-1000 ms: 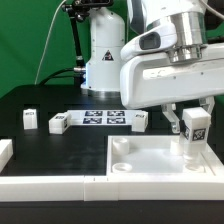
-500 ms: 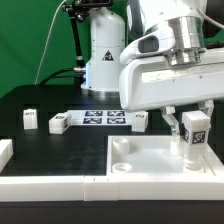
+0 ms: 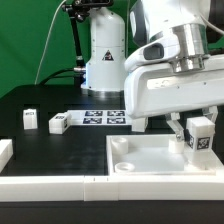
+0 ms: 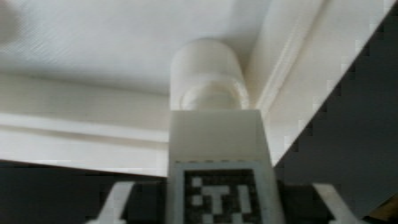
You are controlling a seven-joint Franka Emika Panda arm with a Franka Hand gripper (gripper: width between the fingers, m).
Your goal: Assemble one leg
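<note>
In the exterior view my gripper (image 3: pixel 199 132) is shut on the leg (image 3: pixel 201 136), a small white post with a black-and-white tag facing the camera. It holds the leg upright over the right front corner of the large white panel (image 3: pixel 150 158); I cannot tell whether the leg's lower end touches the panel. In the wrist view the leg (image 4: pixel 221 150) runs between my fingers (image 4: pixel 118 203), its rounded end over the white panel (image 4: pixel 89 110) near the raised rim. The gripper (image 4: pixel 222 205) grips the tagged end.
Three more small white legs stand on the black table (image 3: pixel 30 119), (image 3: pixel 58 123), (image 3: pixel 140 120). The marker board (image 3: pixel 100 117) lies between them. A white block (image 3: pixel 4 150) sits at the exterior view's left edge. A white bar (image 3: pixel 50 184) runs along the front.
The gripper and the leg have moved down and toward the exterior view's right.
</note>
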